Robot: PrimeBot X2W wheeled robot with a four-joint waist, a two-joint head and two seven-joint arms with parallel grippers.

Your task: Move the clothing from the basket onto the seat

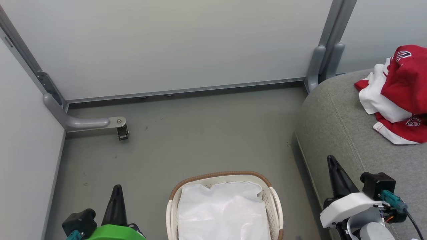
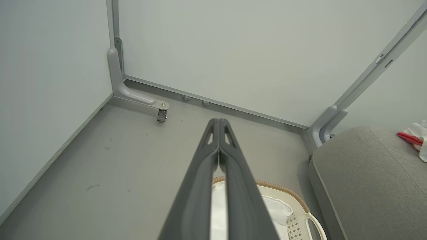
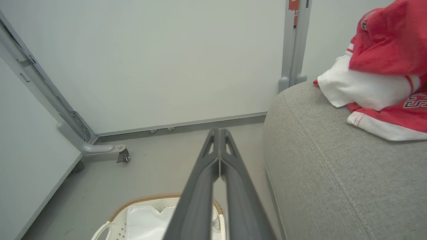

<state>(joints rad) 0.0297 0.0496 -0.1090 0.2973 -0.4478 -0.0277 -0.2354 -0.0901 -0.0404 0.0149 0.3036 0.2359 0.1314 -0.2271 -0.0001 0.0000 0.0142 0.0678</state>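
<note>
Step check: this looks like the tail end of the job. The clothing (image 1: pixel 398 93) sits in a red-and-white heap on the seat (image 1: pixel 337 133), upper right of the head view, well apart from the basket (image 1: pixel 220 175) at bottom centre on the floor (image 1: pixel 186 133). All you can see in the basket is its white liner (image 1: pixel 223 210), with no red showing.

Left gripper (image 1: pixel 116 191), lower left of the head view: fingers pressed together, nothing between them. Its own wrist view confirms it, with the tips (image 2: pixel 218 121) meeting against bare floor beyond the basket. Right gripper (image 1: pixel 331 160), lower right, in front of the seat edge: fingers together too, nothing held, and it reads the same in its wrist view (image 3: pixel 219 131).

Next move, as I judge it: you confirm the basket is empty before calling it done. If a garment turns up, you open one gripper, drop straight down into the basket and pinch fabric, not liner. If not, there's nothing left to grasp.

Hard to tell:
- The near end of the basket is cut off by the bottom edge in every view, so anything lying there can't be ruled out.
- The liner is rumpled, and I can't see under its folds.
- The heap runs off the right edge, so you get no garment count, and the lettering is only partly readable.
</note>
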